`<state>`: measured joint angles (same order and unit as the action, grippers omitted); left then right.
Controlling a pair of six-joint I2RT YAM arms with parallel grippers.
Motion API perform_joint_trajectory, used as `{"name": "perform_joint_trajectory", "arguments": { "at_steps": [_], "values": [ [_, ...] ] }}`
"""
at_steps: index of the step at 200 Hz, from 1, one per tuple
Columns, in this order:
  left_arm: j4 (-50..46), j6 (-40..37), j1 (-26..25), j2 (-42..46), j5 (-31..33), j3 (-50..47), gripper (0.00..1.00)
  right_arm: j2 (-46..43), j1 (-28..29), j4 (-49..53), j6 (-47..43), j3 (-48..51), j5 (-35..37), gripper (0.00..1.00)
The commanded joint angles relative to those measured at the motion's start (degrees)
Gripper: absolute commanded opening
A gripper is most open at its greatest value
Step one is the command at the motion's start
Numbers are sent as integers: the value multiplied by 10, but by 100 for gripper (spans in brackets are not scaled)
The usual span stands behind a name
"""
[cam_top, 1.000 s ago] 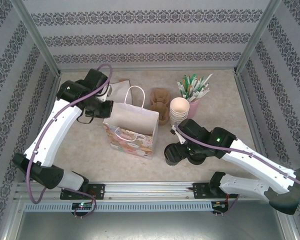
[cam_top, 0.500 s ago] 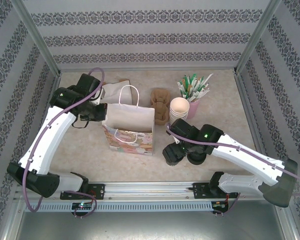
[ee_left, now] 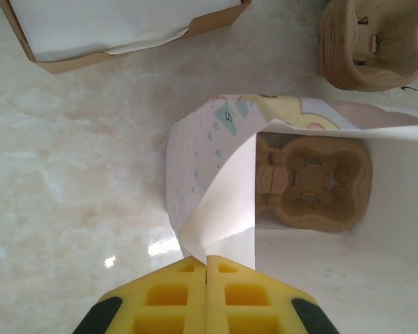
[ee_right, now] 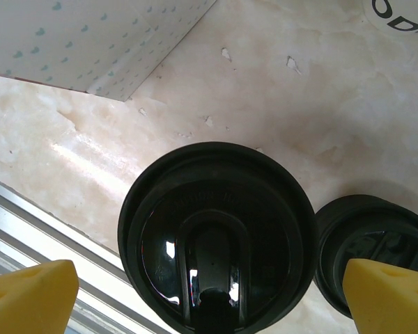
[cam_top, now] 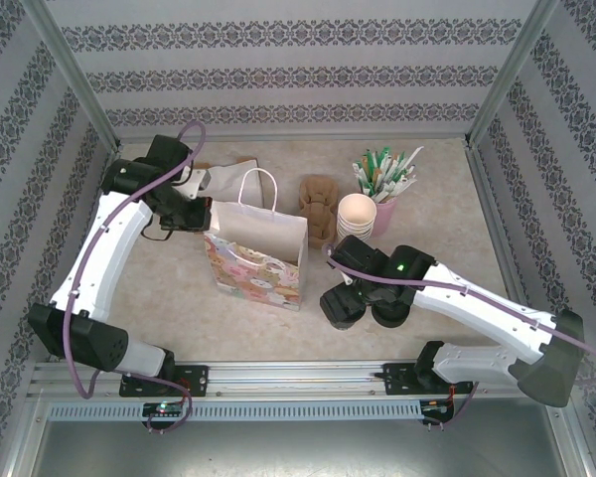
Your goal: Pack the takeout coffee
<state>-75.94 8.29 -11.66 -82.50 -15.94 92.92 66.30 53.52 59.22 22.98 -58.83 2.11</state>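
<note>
The coffee cup (ee_right: 219,236) stands on the table (cam_top: 179,298), just right of the paper bag (cam_top: 261,273). The right gripper (ee_right: 209,296) hangs over it, fingers spread either side, ready to close. The left gripper (ee_left: 206,263) pinches the bag's left rim, likely to hold the mouth open.

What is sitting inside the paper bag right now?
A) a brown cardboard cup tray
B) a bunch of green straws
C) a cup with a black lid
A: looking down into the white paper bag, a brown moulded cardboard cup tray lies on its bottom, while the takeout coffee cup with the round black plastic lid stands outside on the table.
</note>
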Motion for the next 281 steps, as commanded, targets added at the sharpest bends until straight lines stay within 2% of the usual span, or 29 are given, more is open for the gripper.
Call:
{"name": "perform_joint_trajectory", "arguments": {
  "at_steps": [1,42,87,120,134,157,205,250,281],
  "values": [
    [4,-36,10,-8,-35,10,0,5,6,-5,8,6,7,96],
    [25,-41,9,-7,-76,-3,0,10,6,-7,18,16,11,96],
    [37,-43,10,-12,-77,-9,3,18,6,-6,26,16,17,94],
    [50,-31,10,4,-70,-16,21,21,7,-10,31,17,13,91],
    [59,-25,9,17,-69,-19,33,22,7,-13,32,19,12,89],
    [69,-14,10,36,-66,-22,43,29,7,-14,34,21,14,87],
    [107,15,10,83,-66,-49,45,41,10,-16,36,20,17,86],
    [133,35,9,128,-57,-79,45,46,12,-16,41,24,24,77],
    [140,47,9,146,-44,-91,45,50,15,-12,43,24,32,78]
  ]
}}
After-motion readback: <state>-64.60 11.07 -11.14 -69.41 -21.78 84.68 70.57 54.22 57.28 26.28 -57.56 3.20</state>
